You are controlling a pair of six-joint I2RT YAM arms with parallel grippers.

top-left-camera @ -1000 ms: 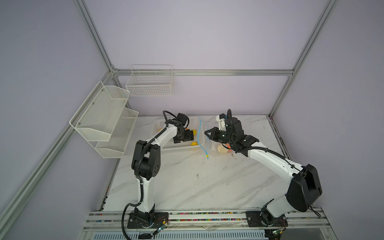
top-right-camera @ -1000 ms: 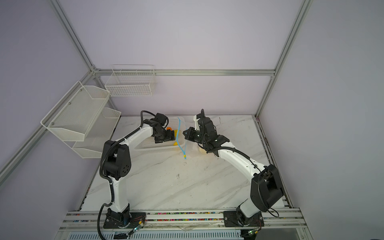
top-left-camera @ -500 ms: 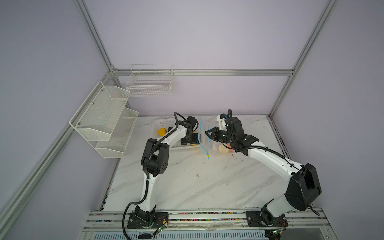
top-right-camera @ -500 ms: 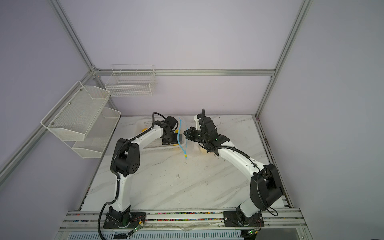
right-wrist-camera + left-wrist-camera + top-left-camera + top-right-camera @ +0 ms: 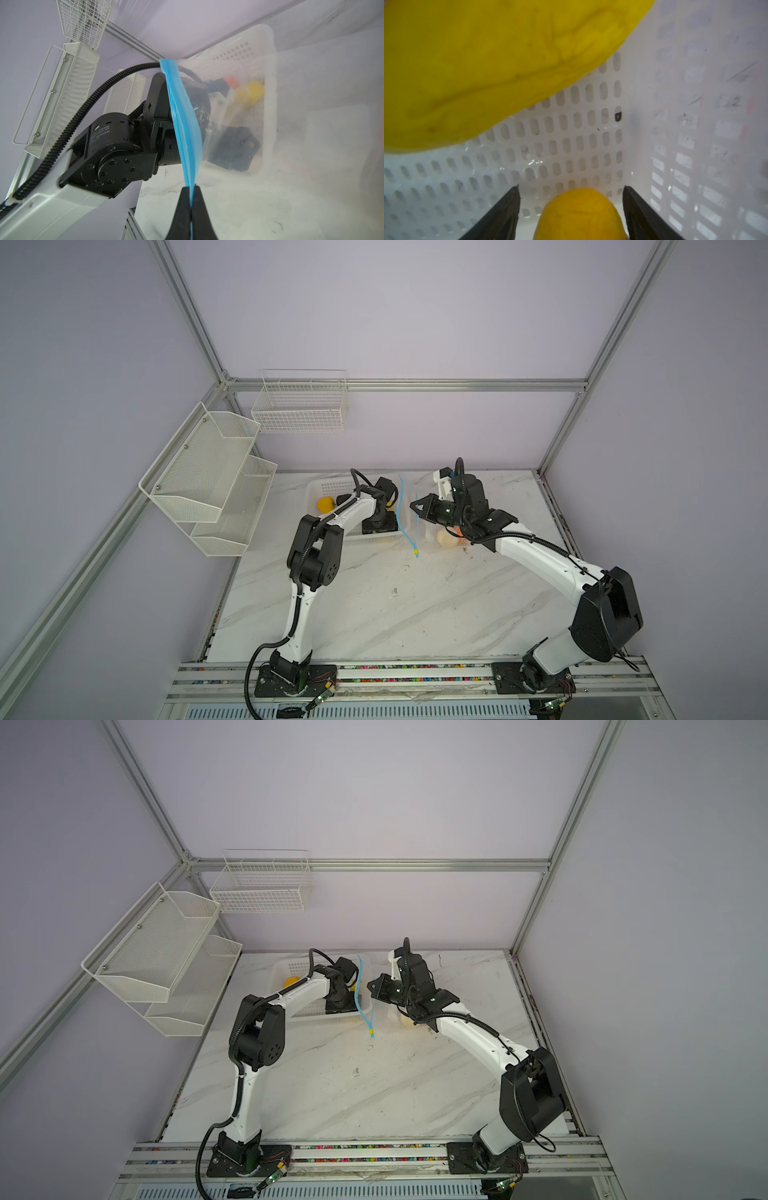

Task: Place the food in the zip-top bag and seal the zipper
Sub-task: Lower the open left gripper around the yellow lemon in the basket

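My left gripper [image 5: 570, 187] reaches down into the white perforated basket [image 5: 328, 487], open, with a small yellow food piece [image 5: 579, 214] between its fingers and a gap on each side. A large yellow food piece [image 5: 488, 62] lies close beyond it. Another yellow piece [image 5: 325, 504] sits at the basket's left end. My right gripper [image 5: 190, 188] is shut on the light-blue zipper [image 5: 182, 116] and holds the clear zip-top bag [image 5: 311, 104] up by its mouth. The strip [image 5: 401, 510] hangs to a yellow slider [image 5: 415, 551]. Cream [image 5: 445, 538] and orange [image 5: 459, 531] food lie in the bag.
Two white mesh shelves [image 5: 208, 472] hang on the left wall and a wire basket [image 5: 299, 406] on the back wall. The marble table [image 5: 395, 605] stretches toward the front rail. The basket's side wall [image 5: 695, 124] stands close beside my left fingers.
My left arm has swung right along the basket and lowered over the yellow piece, its jaws narrowing a little. The right arm and the held bag have stayed put.
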